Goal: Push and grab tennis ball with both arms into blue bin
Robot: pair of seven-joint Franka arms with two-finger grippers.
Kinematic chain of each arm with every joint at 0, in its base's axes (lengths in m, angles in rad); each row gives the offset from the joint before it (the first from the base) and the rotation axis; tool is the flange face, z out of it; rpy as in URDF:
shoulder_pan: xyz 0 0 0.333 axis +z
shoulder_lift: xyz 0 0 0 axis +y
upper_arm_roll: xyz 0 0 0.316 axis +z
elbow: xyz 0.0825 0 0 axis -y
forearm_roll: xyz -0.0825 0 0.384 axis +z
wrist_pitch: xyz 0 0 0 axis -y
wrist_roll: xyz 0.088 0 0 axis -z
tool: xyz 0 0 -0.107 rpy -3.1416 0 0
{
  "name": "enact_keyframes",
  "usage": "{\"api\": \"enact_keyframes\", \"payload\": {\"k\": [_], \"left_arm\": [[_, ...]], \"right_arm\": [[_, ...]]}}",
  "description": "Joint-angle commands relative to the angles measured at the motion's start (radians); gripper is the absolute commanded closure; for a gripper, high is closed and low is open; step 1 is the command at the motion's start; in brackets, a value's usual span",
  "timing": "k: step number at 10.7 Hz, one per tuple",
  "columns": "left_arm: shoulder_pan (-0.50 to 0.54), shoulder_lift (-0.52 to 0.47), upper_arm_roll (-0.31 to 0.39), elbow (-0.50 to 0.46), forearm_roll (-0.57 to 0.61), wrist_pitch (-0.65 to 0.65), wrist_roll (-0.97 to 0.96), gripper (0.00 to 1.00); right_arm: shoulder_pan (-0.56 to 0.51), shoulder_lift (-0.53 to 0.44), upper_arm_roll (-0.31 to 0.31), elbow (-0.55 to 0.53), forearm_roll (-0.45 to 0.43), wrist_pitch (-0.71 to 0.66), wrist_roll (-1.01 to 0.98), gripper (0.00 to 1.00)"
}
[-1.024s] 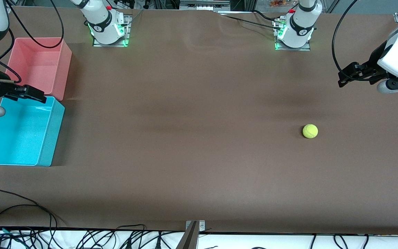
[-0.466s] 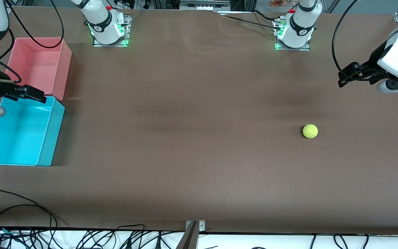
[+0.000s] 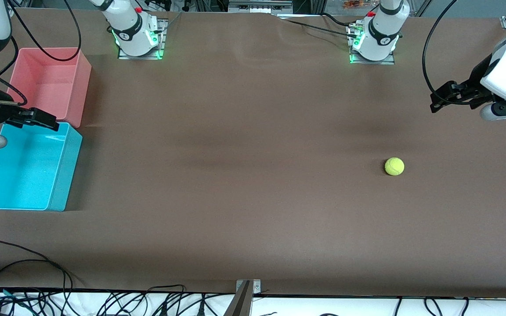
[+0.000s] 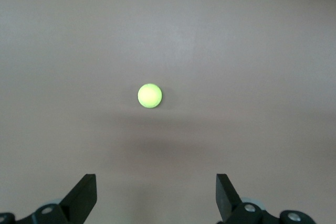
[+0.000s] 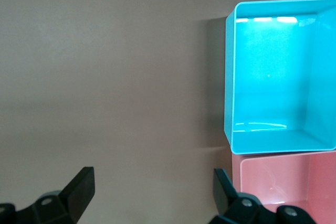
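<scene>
We see the left gripper raised in the air at the left arm's end of the table, fingers spread wide, nothing held. The right gripper hangs at the right arm's end, fingers wide apart too, empty.

- Pink bin chopped off by the right wrist view's edge, only one corner showing.
- Blue bin partly covered in front view by the right gripper.
- Ball blurry in left wrist view, no seam visible.
- Both arms mostly out of frame.
</scene>
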Motion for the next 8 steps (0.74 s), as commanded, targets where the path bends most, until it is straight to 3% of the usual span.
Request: {"api": "enact_keyframes", "payload": {"k": [1,8], "left_arm": [[0.010,-0.001,-0.008,-0.007,0.025,0.038,0.005,0.00],[0.028,-0.023,-0.005,-0.178,0.034,0.181,0.005,0.00]], "right_arm": [[-0.004,0.007,0.000,0.025,0.018,-0.020,-0.016,0.00],[-0.004,0.010,0.000,0.025,0.017,-0.019,-0.014,0.00]]}}
